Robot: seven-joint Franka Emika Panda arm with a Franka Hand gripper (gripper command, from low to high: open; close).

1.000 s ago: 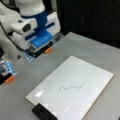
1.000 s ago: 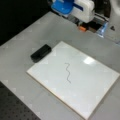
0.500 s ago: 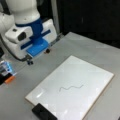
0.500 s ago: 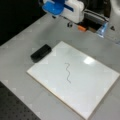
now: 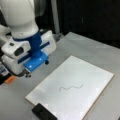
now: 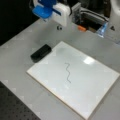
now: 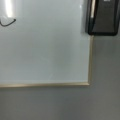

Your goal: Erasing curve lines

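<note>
The curve lines [image 5: 71,88] are one thin dark squiggle, unerased, near the middle of the white board [image 5: 85,72], and they show in both front views [image 6: 67,72]. In the wrist view only the squiggle's end [image 7: 7,22] shows at the top left. A black block eraser [image 5: 43,113] [image 6: 40,53] lies on the table against the middle of the board's short edge, at the wrist view's top right [image 7: 102,17]. My gripper's white and blue hand [image 5: 27,57] [image 6: 52,11] hovers above the table beside the board, apart from the eraser and holding nothing that shows. Its fingertips show, wide apart.
A small orange object [image 5: 10,79] [image 6: 81,28] lies on the grey table near the arm's base. Dark equipment [image 6: 92,17] stands along the table's edge there. The board's wooden rim [image 7: 50,84] and grey table show below in the wrist view.
The hand has moved along the table's edge toward the board's eraser side, leftward in a front view and lower in the other. The squiggle and the eraser have not moved.
</note>
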